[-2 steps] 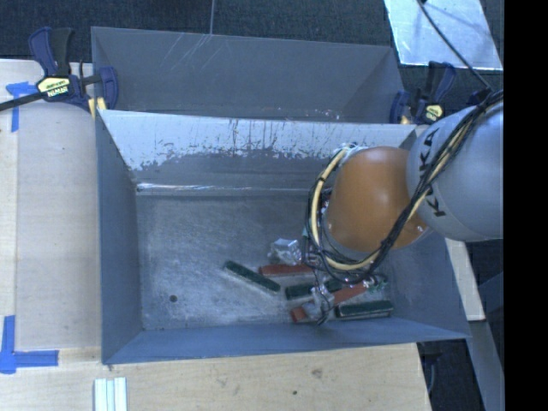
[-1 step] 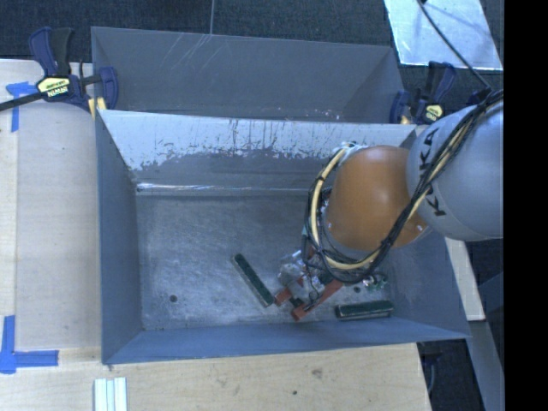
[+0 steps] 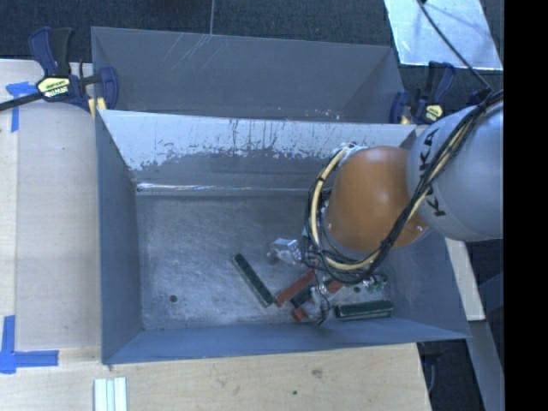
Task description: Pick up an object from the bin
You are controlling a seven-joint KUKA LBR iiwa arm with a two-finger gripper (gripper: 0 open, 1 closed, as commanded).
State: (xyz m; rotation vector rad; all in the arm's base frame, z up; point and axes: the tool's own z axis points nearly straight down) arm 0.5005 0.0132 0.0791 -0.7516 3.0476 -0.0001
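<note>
Down by the near right corner of the bin (image 3: 118, 247), the claw (image 3: 318, 296) sits low among a small cluster of things, under the arm's orange cover (image 3: 368, 199) and its looped cables (image 3: 318, 221). How far it is open, and whether it has hold of anything, I cannot tell, since the cover and cables hide its tip. Closest to it lies one reddish-brown stick-like piece (image 3: 295, 291), slanted, its right end touching the claw or running beneath it. Just right of the claw lies one dark oblong bar (image 3: 364, 311), flat along the foot of the near wall (image 3: 257, 336). Left of the reddish piece, touching its lower end, lies one flat black strip (image 3: 253, 281), set diagonally. Just above and left of the claw, by the cables, sits one small silvery crumpled thing (image 3: 285, 248). In all there are more than four loose things, all gathered in the right half. Room here is tight: the near wall slopes up just beside the claw and the right wall (image 3: 432, 294) is near. Leftward the grey floor (image 3: 188, 247) lies open, with one small dark speck (image 3: 174, 298) on it, and the far wall (image 3: 248, 139) stands well apart
</note>
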